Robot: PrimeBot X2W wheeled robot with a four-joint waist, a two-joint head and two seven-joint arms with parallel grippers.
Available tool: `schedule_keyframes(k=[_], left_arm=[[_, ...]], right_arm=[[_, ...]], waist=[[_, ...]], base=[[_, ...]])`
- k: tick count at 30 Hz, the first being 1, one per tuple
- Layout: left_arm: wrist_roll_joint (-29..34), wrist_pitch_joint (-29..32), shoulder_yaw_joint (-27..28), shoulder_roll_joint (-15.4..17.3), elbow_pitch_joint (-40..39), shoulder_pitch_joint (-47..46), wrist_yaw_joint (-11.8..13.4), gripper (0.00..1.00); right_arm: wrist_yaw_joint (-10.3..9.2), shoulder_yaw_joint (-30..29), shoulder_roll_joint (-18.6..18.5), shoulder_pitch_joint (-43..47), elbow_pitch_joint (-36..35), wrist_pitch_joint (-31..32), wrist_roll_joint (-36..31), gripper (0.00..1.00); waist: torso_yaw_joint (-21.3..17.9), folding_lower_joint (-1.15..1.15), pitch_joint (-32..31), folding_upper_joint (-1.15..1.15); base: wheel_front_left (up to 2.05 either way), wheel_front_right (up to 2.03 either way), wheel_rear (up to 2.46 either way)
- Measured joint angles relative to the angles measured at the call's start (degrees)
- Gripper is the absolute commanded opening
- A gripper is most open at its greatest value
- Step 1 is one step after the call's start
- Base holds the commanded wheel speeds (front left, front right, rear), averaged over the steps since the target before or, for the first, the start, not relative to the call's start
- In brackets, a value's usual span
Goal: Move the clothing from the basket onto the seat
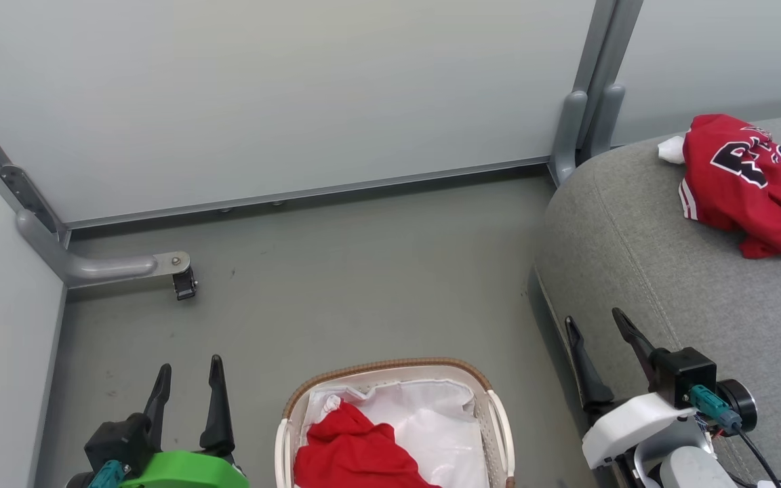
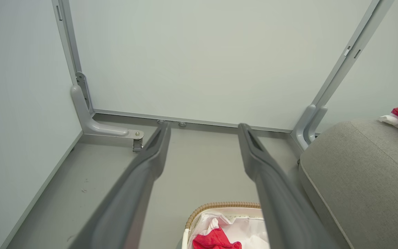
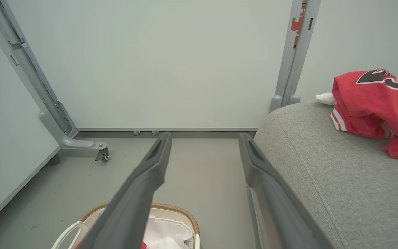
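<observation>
Left gripper [image 1: 189, 366]: near left, high over the grey floor [image 1: 363, 271], with a green housing behind it. Its two dark fingers stand spread apart with nothing between them, so the claw is released. The fingers point toward the far partition panel [image 1: 295, 102].

Right gripper [image 1: 594, 317]: near right, with a white housing, close against the near-left edge of the seat [image 1: 668, 285]. The fingers are likewise spread and grip nothing. I cannot tell whether they touch the upholstery.

Basket [image 1: 390, 368]: on the floor at near centre, between the two grippers and cut off by the near edge of the head view. It has a brown woven rim, white slotted walls, and a white liner cloth [image 1: 431, 420] bunched inside. One red garment [image 1: 353, 451] lies crumpled on the liner in the left half of the basket. The left wrist view shows a white striped bit at the garment's far edge.

Seat: a large grey woven cushion on the right, with a rounded corner and a stitched seam along its edge. A red jersey [image 1: 750, 183] lies heaped on its far right part. The jersey has dark block lettering edged in white and thin white stripes at one hem. A small white scrap of cloth [image 1: 670, 149] pokes out at the jersey's left side, touching it.

Surroundings: the pale panels sit in a grey frame. A frame foot with a caster [image 1: 184, 283] stands at far left. Two upright posts [image 1: 587, 115] stand just beside the seat's far corner.
</observation>
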Motion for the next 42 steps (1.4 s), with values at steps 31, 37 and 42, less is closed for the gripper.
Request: schedule_keyframes(k=[31, 37, 42], left_arm=[[-0.01, 0.01, -1.44, 0.0, 1.45, 0.2, -0.14, 1.0], [0.9, 0.01, -3.3, 0.0, 1.91, -1.39, -0.36, 1.0], [3.0, 0.01, -6.09, -0.01, 3.8, -4.75, -0.73, 1.0]], right_arm=[[0.0, -0.77, -0.01, 0.36, -1.04, 0.0, -0.83, 1.0], [0.0, -1.2, 0.0, -0.63, -1.65, 0.0, -1.2, 1.0], [0.0, -2.76, 0.0, -2.23, -2.7, 0.0, -2.22, 1.0]], waist=[[0.94, 0.0, 0.7, 0.0], [0.63, 0.0, 2.55, 0.0], [0.23, 0.0, 5.11, 0.0]], base=[[0.0, 0.0, 0.0], [0.0, 0.0, 0.0], [0.0, 0.0, 0.0]])
